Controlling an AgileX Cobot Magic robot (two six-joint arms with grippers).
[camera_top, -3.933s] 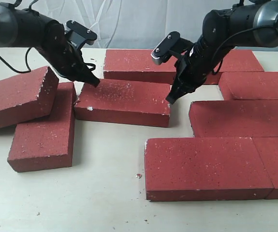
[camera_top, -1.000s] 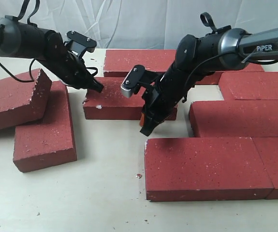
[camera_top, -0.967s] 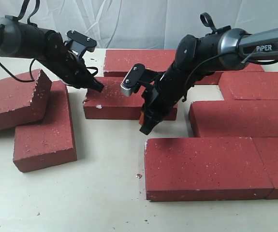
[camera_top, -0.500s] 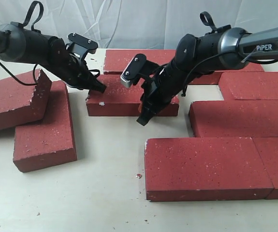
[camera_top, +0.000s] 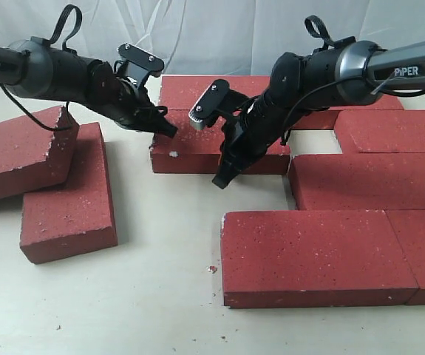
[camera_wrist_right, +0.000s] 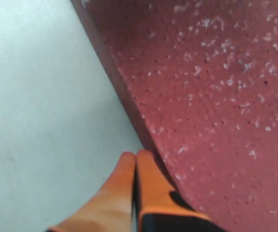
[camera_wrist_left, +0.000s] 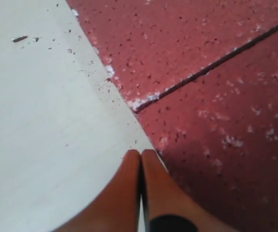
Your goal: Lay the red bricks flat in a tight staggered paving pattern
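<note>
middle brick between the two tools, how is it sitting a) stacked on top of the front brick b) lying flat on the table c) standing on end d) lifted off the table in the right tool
b: the middle brick lies flat on the table, with the shut left tool at its left end and the shut right tool at its front face, neither gripping it.

White wrinkled cloth [camera_top: 219,37] hanging across the back at twelve o'clock, pale cream table [camera_top: 145,296] spreading below, a little crumb [camera_top: 211,269] at six, light soft and even.
</note>
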